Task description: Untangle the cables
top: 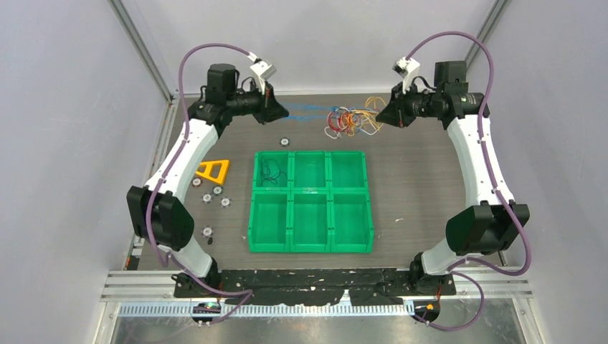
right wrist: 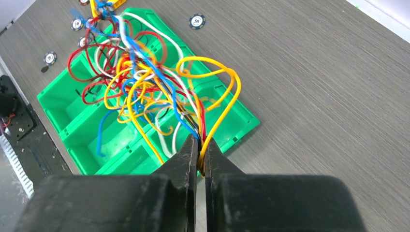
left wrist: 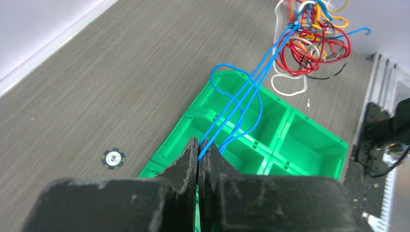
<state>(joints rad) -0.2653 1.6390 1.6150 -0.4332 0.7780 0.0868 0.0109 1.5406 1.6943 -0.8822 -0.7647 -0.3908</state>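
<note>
The cables form a tangle (top: pixel 351 120) of red, yellow-orange, white, blue and black wires held above the far part of the table between my two grippers. My left gripper (top: pixel 279 112) is shut on the blue cable (top: pixel 310 111), which runs taut to the tangle. In the left wrist view the jaws (left wrist: pixel 199 147) pinch the blue strands (left wrist: pixel 251 82) leading to the tangle (left wrist: pixel 314 43). My right gripper (top: pixel 382 115) is shut on the tangle's right side. In the right wrist view it (right wrist: pixel 199 145) grips several wires, among them a yellow-orange loop (right wrist: pixel 227 101).
A green six-compartment tray (top: pixel 311 250) stands mid-table; a thin black wire (top: pixel 271 170) lies in its far-left compartment. A yellow triangular piece (top: pixel 213 170) and several small round discs (top: pixel 206 197) lie left of the tray. One disc (top: pixel 285 141) lies behind it.
</note>
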